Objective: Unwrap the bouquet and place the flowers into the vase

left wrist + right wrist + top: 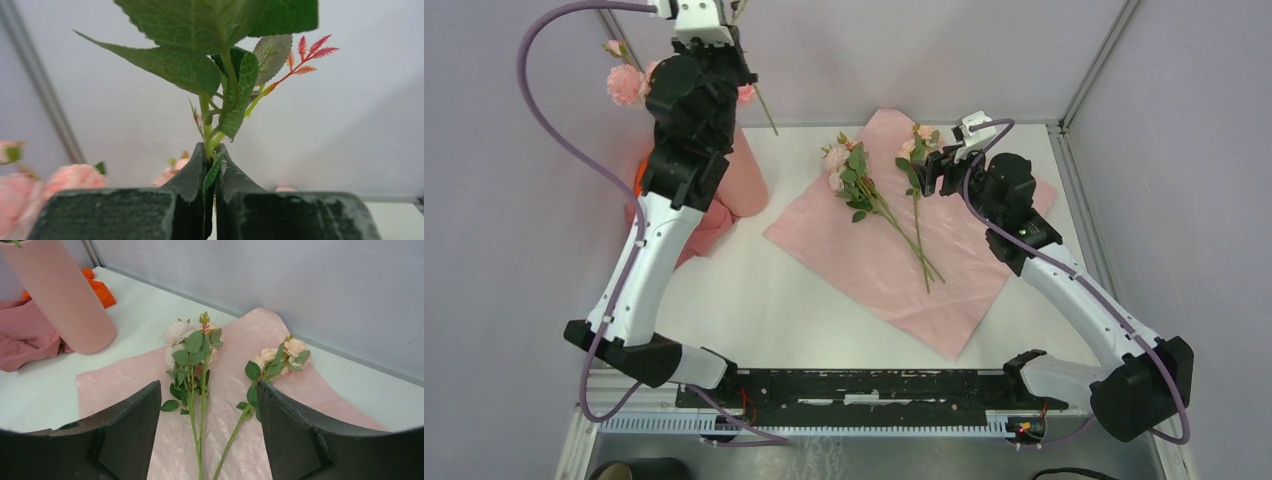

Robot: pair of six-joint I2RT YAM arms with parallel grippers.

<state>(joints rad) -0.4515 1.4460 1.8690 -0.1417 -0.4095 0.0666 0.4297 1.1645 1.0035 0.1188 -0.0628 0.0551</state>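
The left gripper (210, 156) is clenched on a thin green stem (209, 131). Broad, veined, saw-edged leaves (175, 65) fan above its rough dark fingers (190, 175), with a small red feathery sprig (307, 57) to one side. It hangs high over the vase (746, 172), a smooth matte pale-pink cylinder at the far left of the white table (754, 300). The right gripper (209, 387) is released, its curved black fingers (125, 430) spread wide above three flowers (192, 347) lying on a crinkled pink sheet (120, 385). A salmon cloth (22, 337) and an orange cloth (97, 290) lie crumpled beside the vase.
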